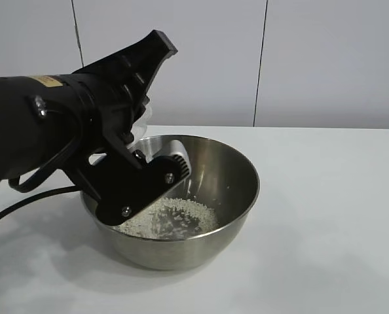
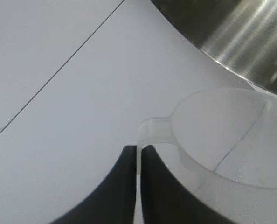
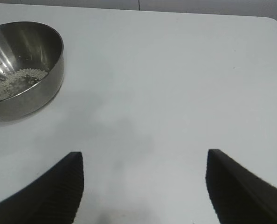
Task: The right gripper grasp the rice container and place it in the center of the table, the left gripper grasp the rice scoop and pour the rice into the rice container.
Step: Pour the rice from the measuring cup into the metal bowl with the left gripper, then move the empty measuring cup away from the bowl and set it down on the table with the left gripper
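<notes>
Rice (image 1: pixel 171 216) sits in a loose white heap at the bottom of the bowl (image 1: pixel 227 196), which stands on the counter (image 1: pixel 325 216) about mid-way across. Left claw (image 2: pixel 139 148) hangs over the bowl's left rim with its fingers pressed together on the little tab of the scoop (image 2: pixel 231 135). From the wrist view the scoop looks see-through and empty, tipped beside the bowl's steel wall, so I'd guess the pour is basically done. In the outside view the scoop is mostly hidden behind the arm. To finish clean, I'd hold the tilt a beat so stuck grains drop, keep the lip inside the rim, then roll it back level before lifting away so nothing scatters. Right claw (image 3: pixel 145 158) is parked well off to the side, fingers spread wide, holding nothing.
</notes>
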### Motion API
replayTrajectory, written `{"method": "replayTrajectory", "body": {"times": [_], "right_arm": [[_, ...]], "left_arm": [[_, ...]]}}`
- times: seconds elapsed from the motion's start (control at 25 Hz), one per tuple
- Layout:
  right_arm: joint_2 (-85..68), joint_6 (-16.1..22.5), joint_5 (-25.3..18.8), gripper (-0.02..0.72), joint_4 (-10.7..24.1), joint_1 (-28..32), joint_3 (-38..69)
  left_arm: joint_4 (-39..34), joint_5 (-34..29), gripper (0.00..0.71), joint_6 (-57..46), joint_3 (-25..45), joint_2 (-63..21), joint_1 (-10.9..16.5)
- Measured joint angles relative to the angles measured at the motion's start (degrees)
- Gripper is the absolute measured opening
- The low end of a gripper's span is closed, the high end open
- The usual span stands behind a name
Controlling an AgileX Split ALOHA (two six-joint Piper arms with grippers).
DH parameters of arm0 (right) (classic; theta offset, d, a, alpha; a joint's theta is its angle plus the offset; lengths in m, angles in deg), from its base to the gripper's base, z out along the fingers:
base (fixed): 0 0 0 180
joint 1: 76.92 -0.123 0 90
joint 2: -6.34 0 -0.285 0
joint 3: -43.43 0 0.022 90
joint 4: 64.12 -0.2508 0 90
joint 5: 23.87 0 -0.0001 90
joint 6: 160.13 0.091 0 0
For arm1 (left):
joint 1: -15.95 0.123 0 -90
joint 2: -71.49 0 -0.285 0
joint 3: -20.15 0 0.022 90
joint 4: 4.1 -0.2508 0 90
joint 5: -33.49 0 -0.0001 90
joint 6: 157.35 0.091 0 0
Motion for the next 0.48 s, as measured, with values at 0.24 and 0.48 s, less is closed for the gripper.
{"method": "replayTrajectory", "body": {"times": [0.24, 0.48], "right_arm": [[0.0, 0.0, -0.1, 0.503, 0.0, 0.0, 0.0], [0.0, 0.0, -0.1, 0.503, 0.0, 0.0, 0.0]], "left_arm": [[0.3, 1.5, 0.009, -11.9, -0.6, 0.0, 0.0], [8.6, 9.7, 0.009, -40.4, -4.8, -0.8, 0.0]]}}
